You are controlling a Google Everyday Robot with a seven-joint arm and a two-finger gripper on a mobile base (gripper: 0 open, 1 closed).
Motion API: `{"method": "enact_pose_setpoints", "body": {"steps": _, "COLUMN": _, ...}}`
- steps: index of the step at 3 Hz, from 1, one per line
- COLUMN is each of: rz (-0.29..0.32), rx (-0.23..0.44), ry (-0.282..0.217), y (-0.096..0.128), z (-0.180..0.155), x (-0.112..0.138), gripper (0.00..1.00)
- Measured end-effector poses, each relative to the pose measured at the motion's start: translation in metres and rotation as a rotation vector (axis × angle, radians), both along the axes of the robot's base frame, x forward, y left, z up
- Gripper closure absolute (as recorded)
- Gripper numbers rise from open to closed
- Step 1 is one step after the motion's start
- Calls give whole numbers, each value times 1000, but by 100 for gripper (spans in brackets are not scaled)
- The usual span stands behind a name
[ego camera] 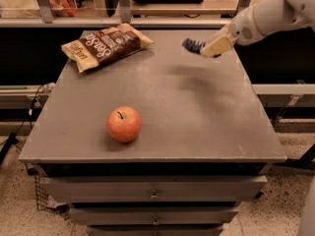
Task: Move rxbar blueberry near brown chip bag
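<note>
The rxbar blueberry (193, 44) is a small dark navy bar held in my gripper (210, 47) above the far right part of the table, clear of its surface, with a shadow below it. The gripper is shut on the bar's right end; its tan fingers (215, 45) cover part of it. The brown chip bag (106, 45) lies flat at the table's far left corner, dark brown in the middle with tan-yellow ends. The bar is well to the right of the bag.
A red apple (124, 124) stands on the grey table (197, 127) at front left of centre. My white arm (266, 16) reaches in from the upper right. Drawers sit below the table's front edge. A shelf rail runs behind the table.
</note>
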State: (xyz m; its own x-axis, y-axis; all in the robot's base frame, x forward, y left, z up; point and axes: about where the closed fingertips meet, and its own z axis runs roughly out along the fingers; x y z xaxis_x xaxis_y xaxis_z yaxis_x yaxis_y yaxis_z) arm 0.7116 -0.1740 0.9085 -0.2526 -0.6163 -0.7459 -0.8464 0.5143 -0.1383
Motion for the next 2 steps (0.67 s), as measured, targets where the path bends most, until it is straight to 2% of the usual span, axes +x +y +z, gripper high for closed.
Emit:
{"method": "enact_pose_setpoints", "body": {"steps": 1, "rz": -12, "rx": 35, "ry": -111, "y": 0, "z": 57, "x": -10, "gripper": 100}}
{"method": "enact_pose_setpoints", "body": {"steps": 2, "rz": -14, "rx": 39, "ry": -128, "y": 1, "z": 66, "x": -12, "gripper": 100}}
